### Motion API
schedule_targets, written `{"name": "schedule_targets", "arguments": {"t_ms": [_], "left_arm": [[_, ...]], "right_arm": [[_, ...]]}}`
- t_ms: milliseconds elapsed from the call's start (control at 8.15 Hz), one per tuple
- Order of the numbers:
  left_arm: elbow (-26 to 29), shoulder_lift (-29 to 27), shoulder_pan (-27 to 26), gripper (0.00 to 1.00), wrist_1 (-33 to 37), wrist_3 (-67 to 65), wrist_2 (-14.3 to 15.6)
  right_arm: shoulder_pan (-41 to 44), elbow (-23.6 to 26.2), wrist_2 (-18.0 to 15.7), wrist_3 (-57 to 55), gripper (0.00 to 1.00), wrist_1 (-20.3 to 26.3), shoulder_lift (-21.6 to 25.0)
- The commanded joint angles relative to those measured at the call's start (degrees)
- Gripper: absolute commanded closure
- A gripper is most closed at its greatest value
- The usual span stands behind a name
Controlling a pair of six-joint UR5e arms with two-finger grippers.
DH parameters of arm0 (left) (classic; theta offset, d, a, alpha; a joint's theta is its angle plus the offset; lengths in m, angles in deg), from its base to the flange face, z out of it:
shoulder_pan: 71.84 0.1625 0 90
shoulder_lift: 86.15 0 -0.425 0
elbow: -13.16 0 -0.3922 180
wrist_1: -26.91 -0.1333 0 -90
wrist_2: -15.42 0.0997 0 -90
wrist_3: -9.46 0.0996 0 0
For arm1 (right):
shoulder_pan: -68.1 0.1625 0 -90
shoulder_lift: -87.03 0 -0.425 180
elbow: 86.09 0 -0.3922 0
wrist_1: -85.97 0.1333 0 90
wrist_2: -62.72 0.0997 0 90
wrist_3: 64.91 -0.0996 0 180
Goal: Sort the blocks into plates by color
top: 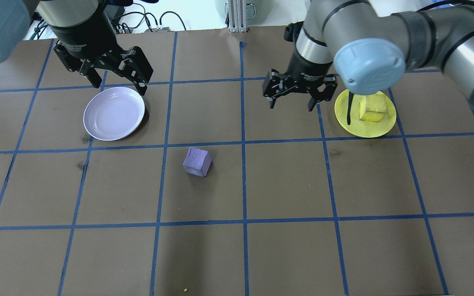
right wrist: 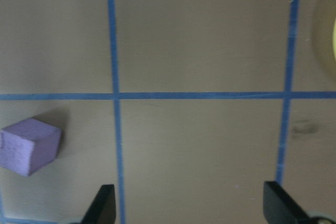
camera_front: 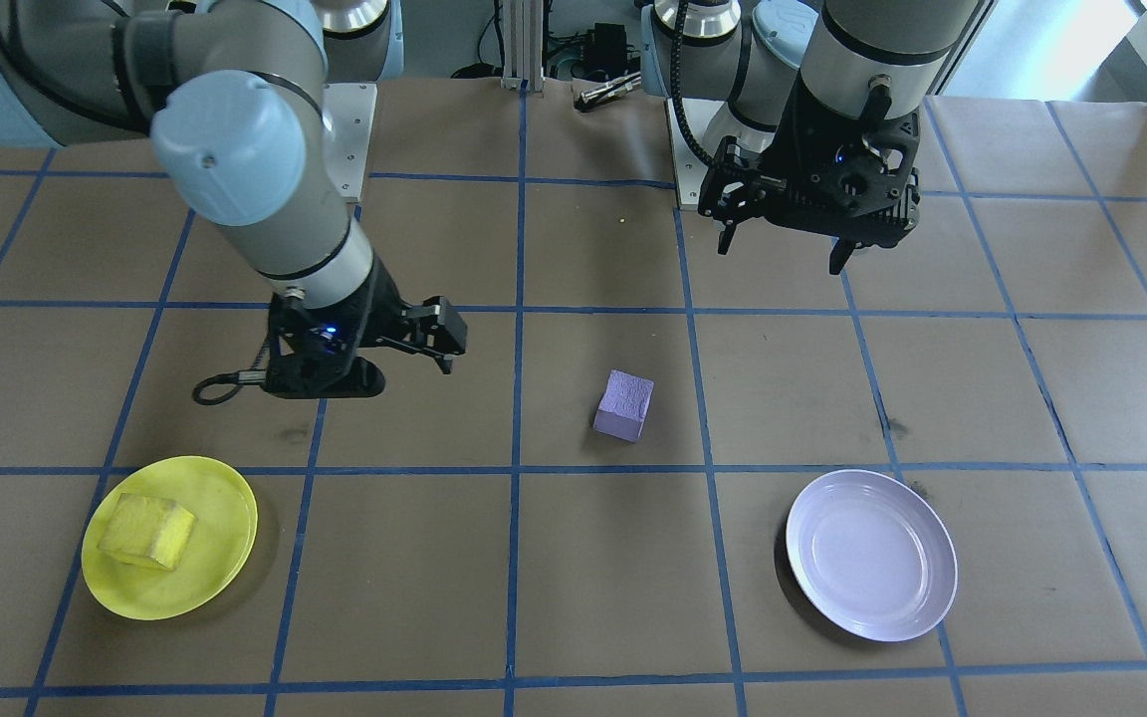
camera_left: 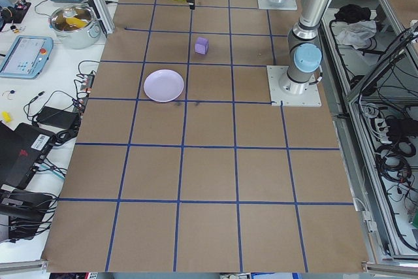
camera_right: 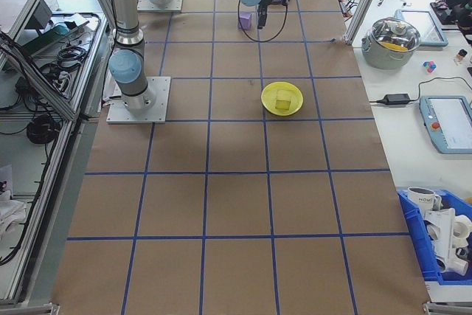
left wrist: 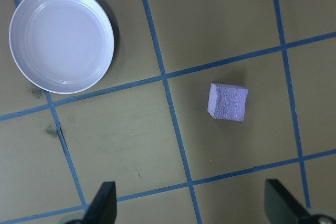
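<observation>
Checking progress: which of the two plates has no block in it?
The lavender plate is empty; the yellow plate holds the yellow block. The purple block sits on the table.

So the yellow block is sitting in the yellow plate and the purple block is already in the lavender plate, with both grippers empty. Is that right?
Not quite. The purple block lies on the bare table, apart from the lavender plate, which holds nothing; the overhead view shows this. The rest holds: the yellow block sits in the yellow plate, and the left gripper and right gripper are open and empty.
</observation>
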Motion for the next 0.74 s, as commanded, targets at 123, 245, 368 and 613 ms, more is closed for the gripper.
{"name": "schedule_targets", "arguments": {"t_ms": [123, 245, 368, 613], "left_arm": [[-0.01, -0.24, 0.09, 0.00, 0.00, -0.10, 0.01], [-0.01, -0.42, 0.00, 0.00, 0.00, -0.28, -0.07], [-0.01, -0.60, 0.09, 0.00, 0.00, -0.28, -0.25], [-0.45, -3.04, 0.09, 0.00, -1.65, -0.02, -0.16]], "right_arm": [[-6.95, 0.75, -12.56, 16.79, 0.00, 3.15, 7.51], [-6.86, 1.02, -12.58, 16.44, 0.00, 3.06, 8.67], [-6.86, 1.02, -12.23, 16.18, 0.00, 3.15, 8.86], [-6.78, 1.19, -11.61, 16.26, 0.00, 3.23, 11.92]]}}
